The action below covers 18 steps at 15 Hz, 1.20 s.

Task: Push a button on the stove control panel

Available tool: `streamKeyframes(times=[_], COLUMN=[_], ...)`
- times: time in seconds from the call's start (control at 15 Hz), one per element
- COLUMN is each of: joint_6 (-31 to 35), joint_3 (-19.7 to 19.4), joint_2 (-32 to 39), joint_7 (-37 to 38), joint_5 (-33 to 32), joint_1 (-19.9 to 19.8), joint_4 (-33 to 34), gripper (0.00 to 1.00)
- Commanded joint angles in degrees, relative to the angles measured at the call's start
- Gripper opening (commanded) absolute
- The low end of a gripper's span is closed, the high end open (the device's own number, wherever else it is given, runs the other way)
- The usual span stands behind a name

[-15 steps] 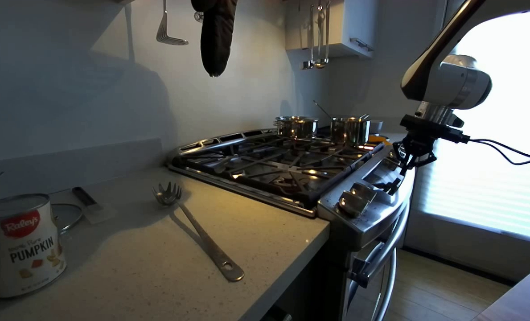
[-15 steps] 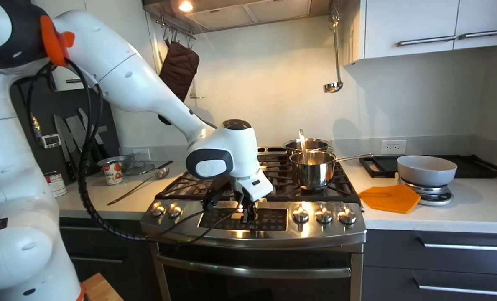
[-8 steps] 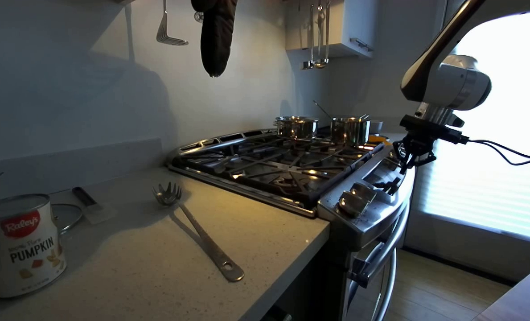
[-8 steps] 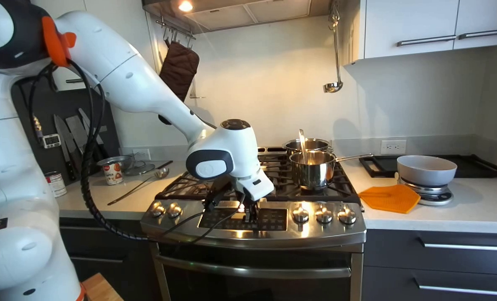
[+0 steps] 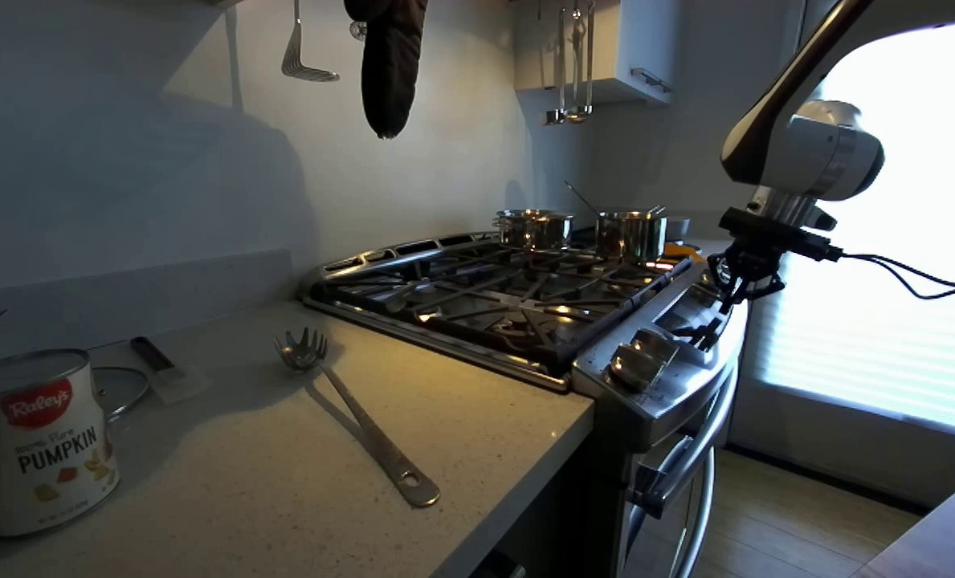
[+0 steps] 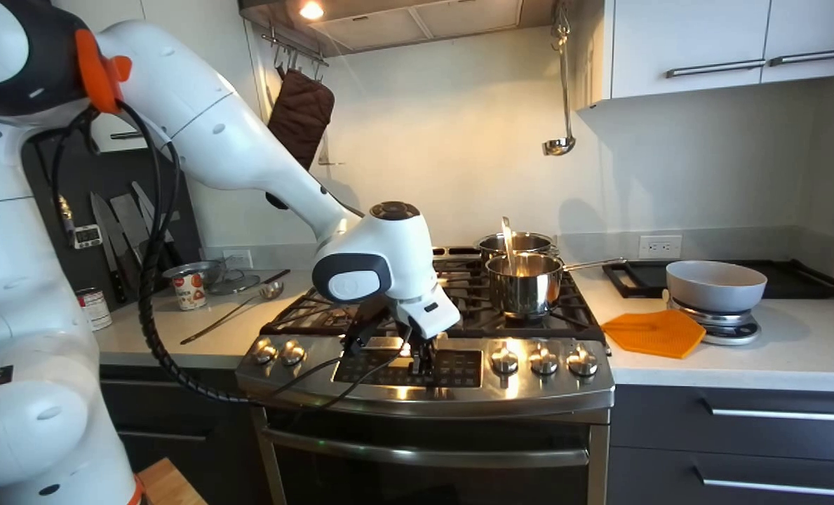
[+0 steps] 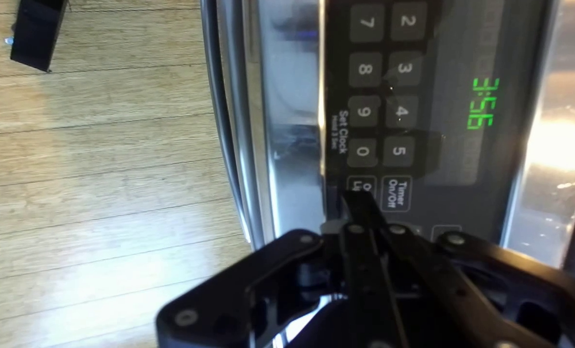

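Note:
The stove control panel is a dark glass strip in the stove's steel front. In the wrist view the panel shows number buttons, a green clock reading 3:56 and a Timer On/Off button. My gripper is shut and empty, fingers together and pointing at the panel. The fingertips overlap the lower part of a button beside Timer On/Off, hiding part of its label. I cannot tell whether they touch it. The gripper shows at the panel in both exterior views.
Steel knobs flank the panel on both sides. A pot stands on the burner grates behind. The oven handle runs below the panel. An orange mat and a bowl on a scale are on the right counter.
The arm and gripper have shifted very slightly to the right along the panel in an exterior view. The gripper stays shut. Nothing else has moved.

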Motion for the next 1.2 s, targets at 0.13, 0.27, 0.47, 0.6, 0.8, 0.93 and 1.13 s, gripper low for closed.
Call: streamKeyframes(times=[0.13, 0.27, 0.47, 0.6, 0.8, 0.93, 1.13], joint_6=[1.84, 2.29, 3.11, 3.26, 3.34, 3.69, 3.96], joint_3=[0.29, 0.39, 0.66, 0.79, 1.04, 1.34, 1.67], joint_2=[1.50, 1.81, 2.31, 2.43, 2.85, 3.53, 4.20], joint_7=[-1.11, -1.18, -1.05, -0.93, -0.32, 0.25, 0.85], joint_5=[2.31, 2.56, 2.88, 2.94, 2.43, 1.96, 1.39], joint_1=[0.37, 0.45, 0.62, 0.75, 0.91, 1.12, 1.34], joint_4=[0.21, 0.27, 0.34, 0.40, 0.50, 0.56, 0.69], gripper=[0.00, 0.00, 0.00, 0.00, 0.00, 0.00, 0.00])
